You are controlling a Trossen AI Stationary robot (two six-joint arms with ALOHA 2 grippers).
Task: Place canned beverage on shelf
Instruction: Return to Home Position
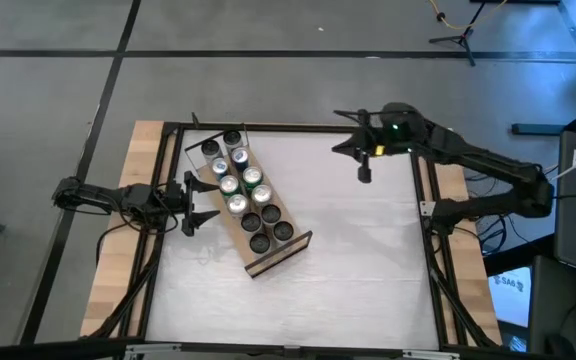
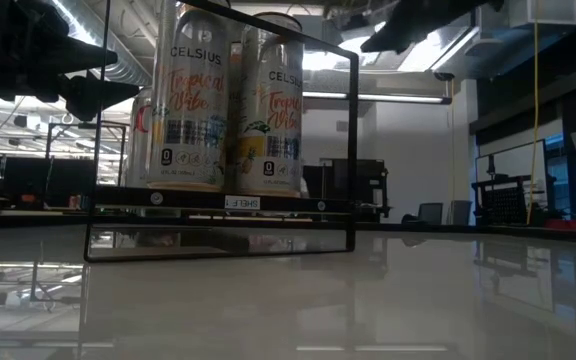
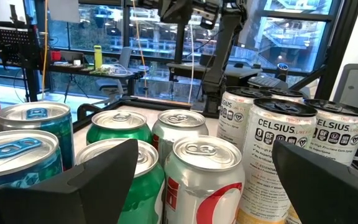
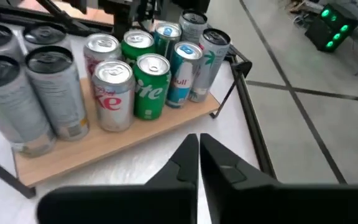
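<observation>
The shelf (image 1: 268,262), a light-wood board with dark edges, lies slantwise on the white table, left of the middle. Several cans (image 1: 240,190) stand on it in two rows: short soda cans (image 3: 204,168) and tall Celsius cans (image 2: 198,100). My left gripper (image 1: 212,201) is open at the shelf's left side, level with the can tops. Its fingers (image 3: 98,174) stand apart in front of the short cans and touch nothing. My right gripper (image 1: 364,172) is shut and empty, raised over the table's far right part; the shelf (image 4: 104,152) shows ahead of its fingers (image 4: 199,140).
A thin dark wire frame (image 2: 352,150) rises around the shelf. A black frame (image 1: 423,200) borders the white table, with wood strips (image 1: 118,260) outside it on both sides. The table's near and right parts (image 1: 358,280) are bare.
</observation>
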